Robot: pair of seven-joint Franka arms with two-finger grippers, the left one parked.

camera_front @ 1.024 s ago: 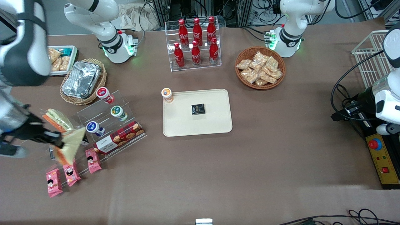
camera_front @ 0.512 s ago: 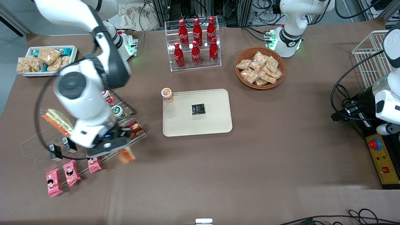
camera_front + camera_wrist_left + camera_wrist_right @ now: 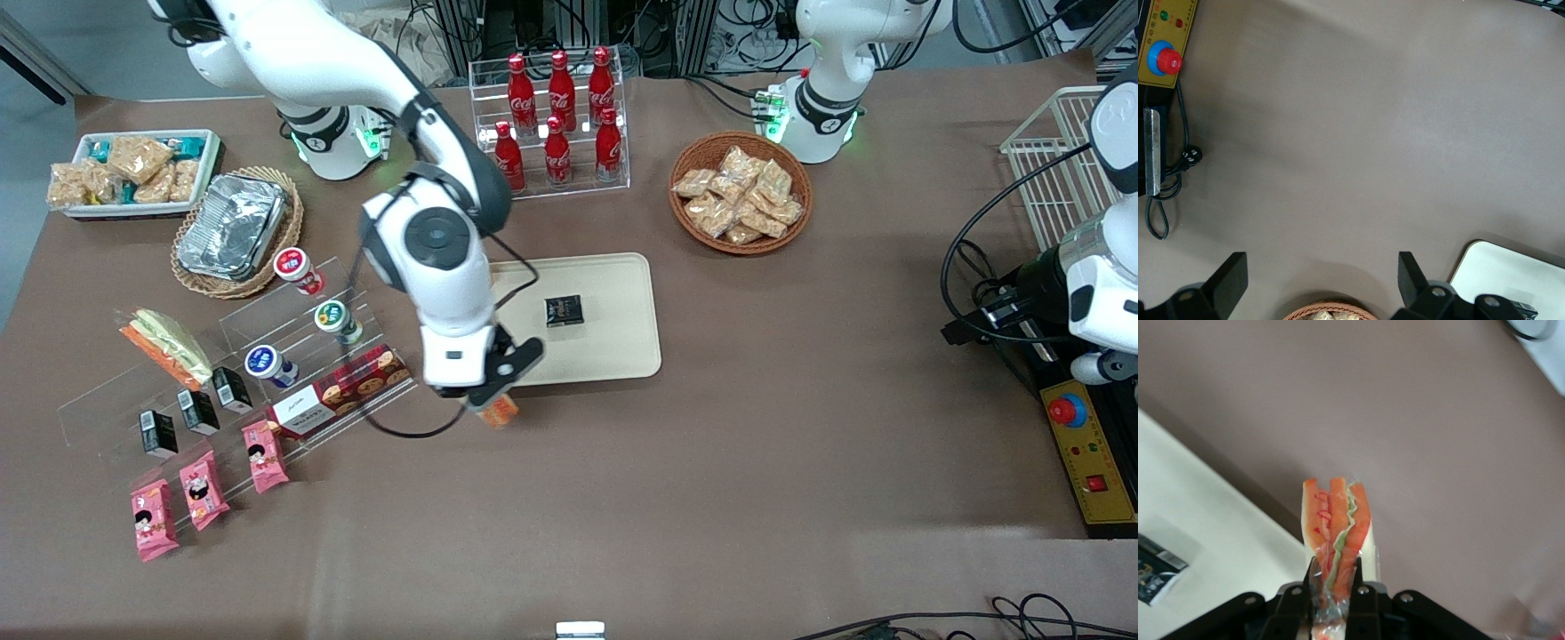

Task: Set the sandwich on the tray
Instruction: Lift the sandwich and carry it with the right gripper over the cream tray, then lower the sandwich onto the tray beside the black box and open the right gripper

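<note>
Orange-edged, the sandwich (image 3: pixel 1336 533) hangs pinched between the jaws of the gripper (image 3: pixel 487 397) — above the brown table (image 3: pixel 711 462), just beside the tray (image 3: pixel 622 347) rim nearest the front camera. On the tray lies a black packet (image 3: pixel 564 310).

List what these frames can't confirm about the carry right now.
- Front view: the sandwich is mostly hidden under the pincer and wrist; only an orange tip shows.
- Front view: the arm covers the tray corner nearest it, so whatever stands there is unseen.
- Right wrist view: the sandwich's gripped end is hidden by the fingers.
- Left wrist view: the tray is cut off by the edge.
</note>
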